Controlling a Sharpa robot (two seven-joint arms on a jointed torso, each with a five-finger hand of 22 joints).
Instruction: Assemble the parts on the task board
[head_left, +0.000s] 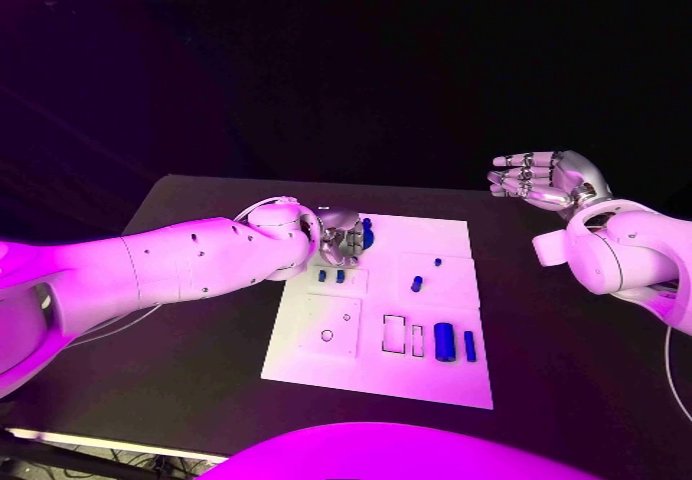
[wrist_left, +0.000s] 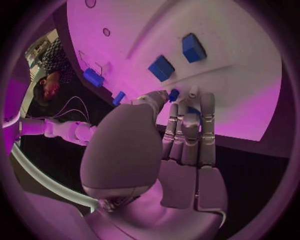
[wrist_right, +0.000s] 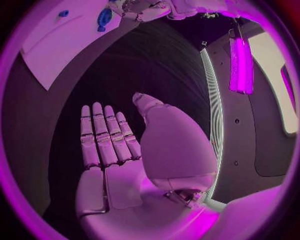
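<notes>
Black tabletop carries our white task board. Silver left hand hovers beside a small blue part at 12 o'clock; we should seat it squarely. Silver right hand hangs released at 2 o'clock.

The task board was white, its small parts blue, the bench black; both arms were white with silver fingers.
</notes>
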